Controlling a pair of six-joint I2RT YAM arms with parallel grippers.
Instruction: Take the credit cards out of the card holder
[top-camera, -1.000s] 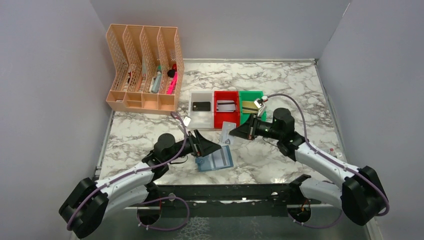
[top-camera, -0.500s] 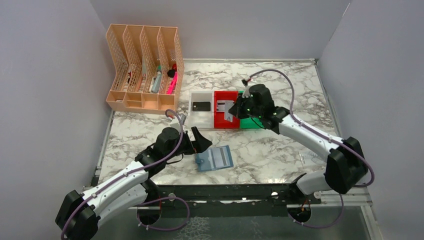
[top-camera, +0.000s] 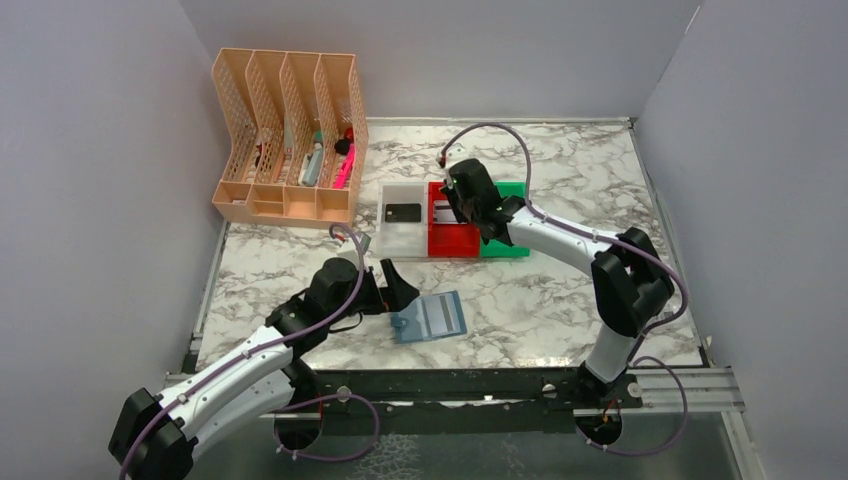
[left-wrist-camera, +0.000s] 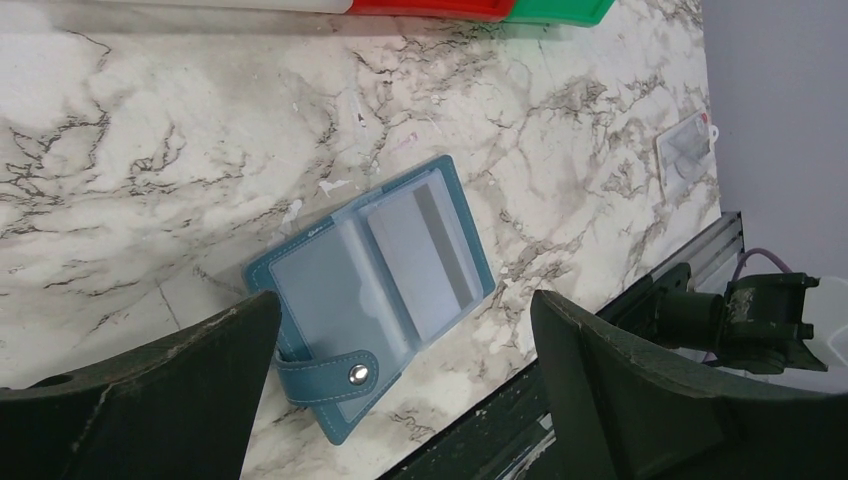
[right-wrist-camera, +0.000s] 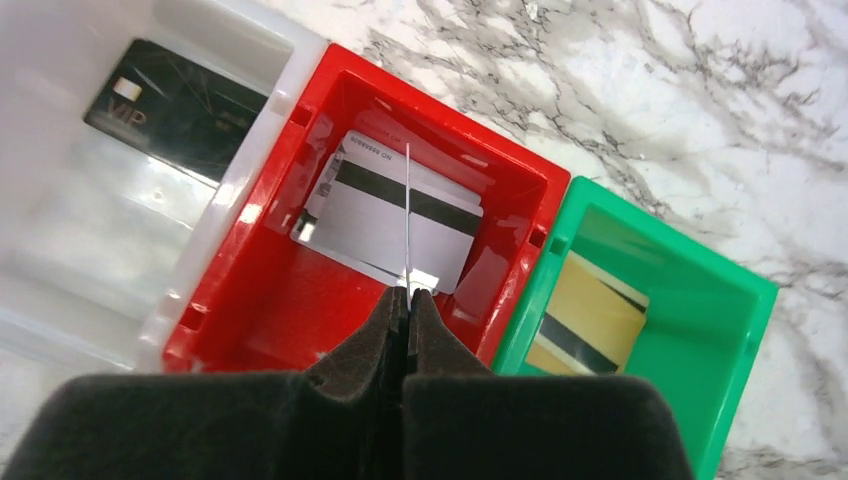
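Right wrist view: right gripper (right-wrist-camera: 405, 300) pinched tight on one credit card (right-wrist-camera: 408, 215), seen edge-on over the red bin (right-wrist-camera: 250, 290), which holds silver-grey cards (right-wrist-camera: 390, 215). Left gripper (top-camera: 392, 283) spread wide, empty, beside the card holder (left-wrist-camera: 370, 290), which lies open on the marble table (left-wrist-camera: 150, 150).

Back wall (top-camera: 450, 50): plain pale grey, standing right at the bench's far edge.
Left wall (top-camera: 90, 200): same grey, closing in.
Right wall (top-camera: 760, 150): grey again, boxing us in.
Bench (top-camera: 560, 300): white marble pattern, dark veins, slight gloss.
Near edge: black metal rail (top-camera: 450, 383) running across.
Light: even and soft, faint shadows only.
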